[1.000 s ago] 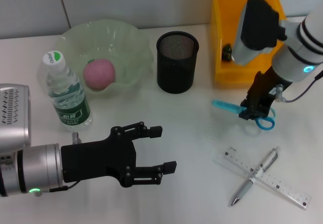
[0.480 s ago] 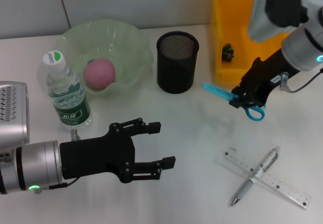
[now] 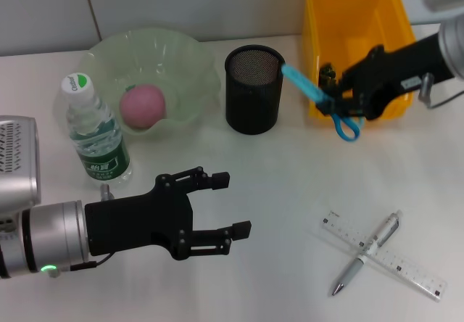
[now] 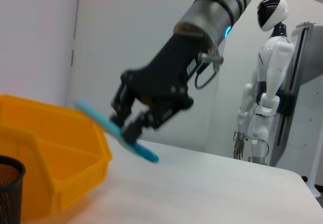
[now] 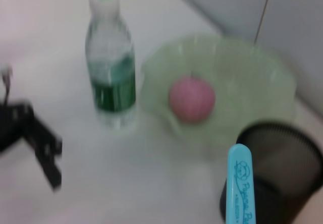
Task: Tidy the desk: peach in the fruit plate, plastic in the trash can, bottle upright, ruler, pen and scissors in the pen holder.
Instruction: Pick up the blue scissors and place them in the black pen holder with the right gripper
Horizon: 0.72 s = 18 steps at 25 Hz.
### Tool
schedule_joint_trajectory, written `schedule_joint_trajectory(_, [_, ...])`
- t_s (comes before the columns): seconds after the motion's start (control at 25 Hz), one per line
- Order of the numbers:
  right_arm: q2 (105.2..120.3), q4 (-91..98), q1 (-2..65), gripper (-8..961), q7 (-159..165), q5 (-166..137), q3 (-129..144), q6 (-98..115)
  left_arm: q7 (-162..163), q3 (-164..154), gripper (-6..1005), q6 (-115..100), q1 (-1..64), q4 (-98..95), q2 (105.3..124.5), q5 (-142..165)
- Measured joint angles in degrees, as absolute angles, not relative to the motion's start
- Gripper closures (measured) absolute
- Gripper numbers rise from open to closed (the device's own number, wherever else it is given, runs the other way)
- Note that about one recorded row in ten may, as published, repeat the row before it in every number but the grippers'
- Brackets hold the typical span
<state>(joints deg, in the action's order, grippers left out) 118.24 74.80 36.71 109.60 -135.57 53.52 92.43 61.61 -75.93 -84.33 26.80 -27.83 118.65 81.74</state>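
My right gripper (image 3: pixel 336 103) is shut on the blue scissors (image 3: pixel 313 93), held in the air and tilted, their tip just right of the black mesh pen holder (image 3: pixel 253 90) rim. The left wrist view also shows the scissors (image 4: pixel 118 133) in that gripper (image 4: pixel 132 128). The pink peach (image 3: pixel 142 106) lies in the green fruit plate (image 3: pixel 190 61). The bottle (image 3: pixel 94 133) stands upright left of it. The pen (image 3: pixel 366 253) lies across the clear ruler (image 3: pixel 406 270) at the front right. My left gripper (image 3: pixel 226 206) hovers open at the front left, holding nothing.
The yellow trash can (image 3: pixel 355 25) stands at the back right with a small dark crumpled thing (image 3: pixel 326 72) inside. A white humanoid robot (image 4: pixel 265 93) stands beyond the table's far edge. Bare tabletop lies between the pen holder and the ruler.
My right gripper has lifted the scissors off the table and carried them back and left, toward the pen holder. The left arm has barely moved.
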Motion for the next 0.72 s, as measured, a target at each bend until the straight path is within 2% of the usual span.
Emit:
schedule_joint_trajectory(0.36, [118.84, 73.4, 33.3, 727, 103.9, -117.2, 45.7, 89.0, 61.6, -75.9, 150, -84.3, 26.8, -27.7, 118.76, 81.2])
schedule_joint_trajectory(0.72, [118.91, 62.8, 30.5, 727, 95.8, -95.5, 45.5, 79.3, 61.6, -75.9, 149, -84.4, 26.8, -27.7, 118.82, 81.2])
